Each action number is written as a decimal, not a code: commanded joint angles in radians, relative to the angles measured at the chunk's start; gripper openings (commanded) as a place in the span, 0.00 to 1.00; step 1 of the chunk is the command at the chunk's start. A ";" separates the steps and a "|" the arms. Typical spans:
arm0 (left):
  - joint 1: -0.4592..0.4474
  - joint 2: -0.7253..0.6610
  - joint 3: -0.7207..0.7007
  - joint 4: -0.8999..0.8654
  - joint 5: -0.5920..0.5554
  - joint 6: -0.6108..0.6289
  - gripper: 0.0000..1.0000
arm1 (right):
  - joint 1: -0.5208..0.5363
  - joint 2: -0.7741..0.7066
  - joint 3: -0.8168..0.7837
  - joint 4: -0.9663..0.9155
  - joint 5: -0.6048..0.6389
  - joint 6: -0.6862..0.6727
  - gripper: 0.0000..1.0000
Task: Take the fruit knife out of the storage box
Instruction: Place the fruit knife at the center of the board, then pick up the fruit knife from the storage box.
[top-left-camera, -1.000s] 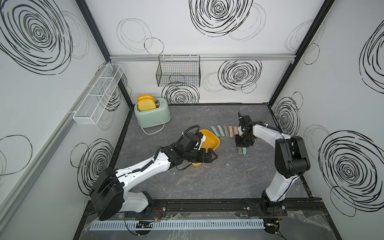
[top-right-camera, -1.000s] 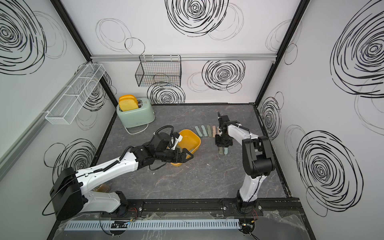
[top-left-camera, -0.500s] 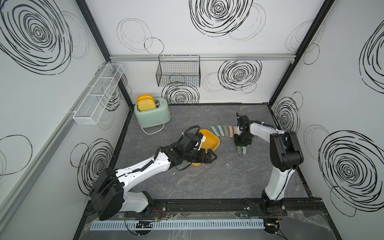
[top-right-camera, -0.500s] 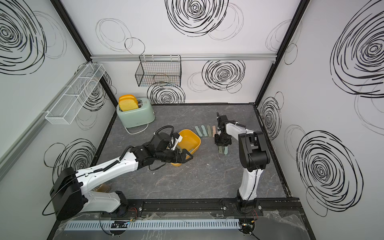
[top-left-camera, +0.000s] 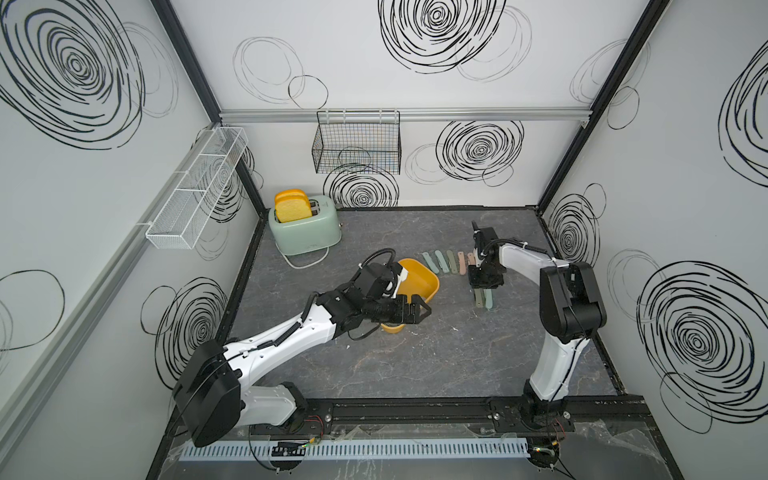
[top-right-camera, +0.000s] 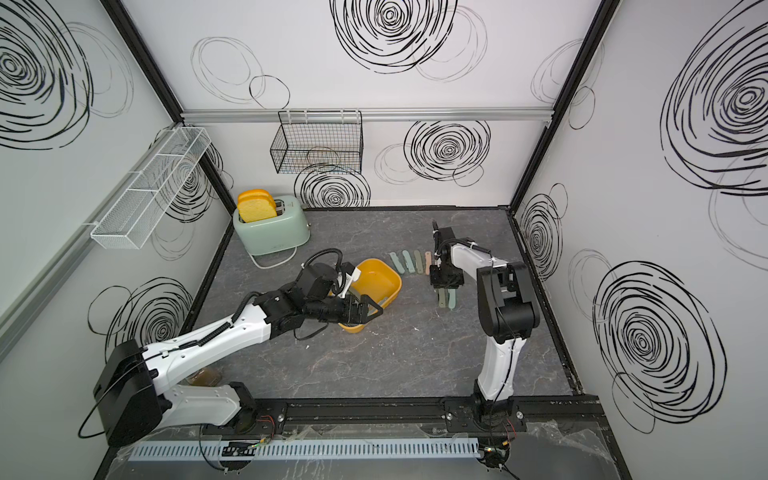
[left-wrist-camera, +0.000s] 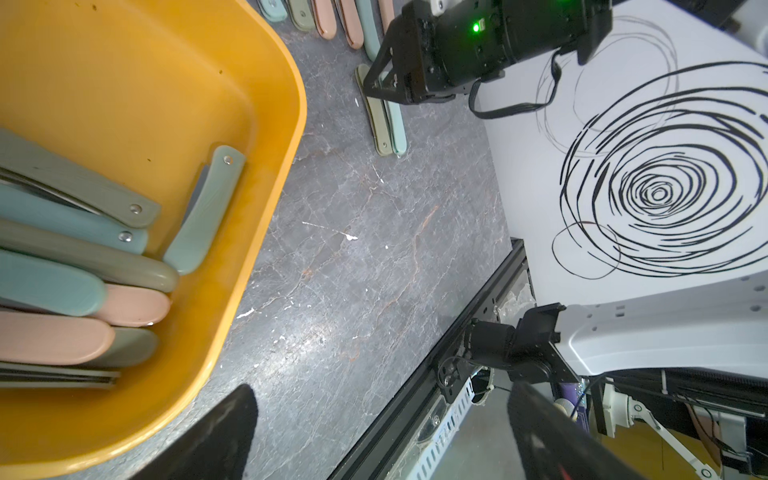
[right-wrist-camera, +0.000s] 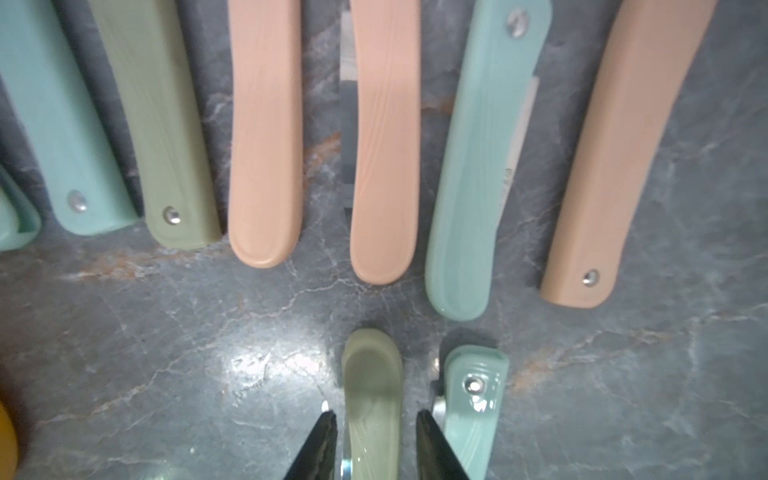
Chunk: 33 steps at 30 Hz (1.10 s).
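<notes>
The mustard-yellow storage box (top-left-camera: 427, 283) (top-right-camera: 384, 279) (left-wrist-camera: 266, 199) sits mid-table, tilted, with several folded fruit knives (left-wrist-camera: 83, 266) piled inside. My left gripper (top-left-camera: 419, 312) (left-wrist-camera: 382, 432) hangs open over the box's near end, nothing between its fingers. An olive fruit knife (right-wrist-camera: 373, 374) (top-left-camera: 480, 300) lies on the table right of the box, beside a teal fruit knife (right-wrist-camera: 473, 399). My right gripper (right-wrist-camera: 376, 419) (top-left-camera: 482, 291) (top-right-camera: 445, 291) straddles the olive knife's handle. Its jaws are slightly open, with a thin gap on each side.
A row of several pink, teal and olive knives (top-left-camera: 446, 262) (right-wrist-camera: 386, 145) lies just behind the right gripper. A mint toaster (top-left-camera: 305, 226) with bread stands back left, its cord (top-left-camera: 305, 262) on the table. A black wire basket (top-left-camera: 357, 147) and a white mesh basket (top-left-camera: 195, 195) hang on the walls.
The right gripper's jaws have parted from the olive knife, which now lies on the table. The right arm's elbow has swung a little to the left. The left arm has moved slightly to the left.
</notes>
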 joint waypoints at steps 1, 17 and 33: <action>0.053 -0.065 -0.011 -0.026 -0.008 0.024 0.98 | 0.051 -0.041 0.053 -0.047 0.025 -0.002 0.36; 0.340 -0.396 -0.188 -0.197 0.049 0.046 0.98 | 0.422 0.052 0.218 -0.019 -0.036 0.023 0.36; 0.437 -0.624 -0.259 -0.373 0.040 0.038 0.98 | 0.550 0.231 0.415 -0.059 -0.077 -0.017 0.42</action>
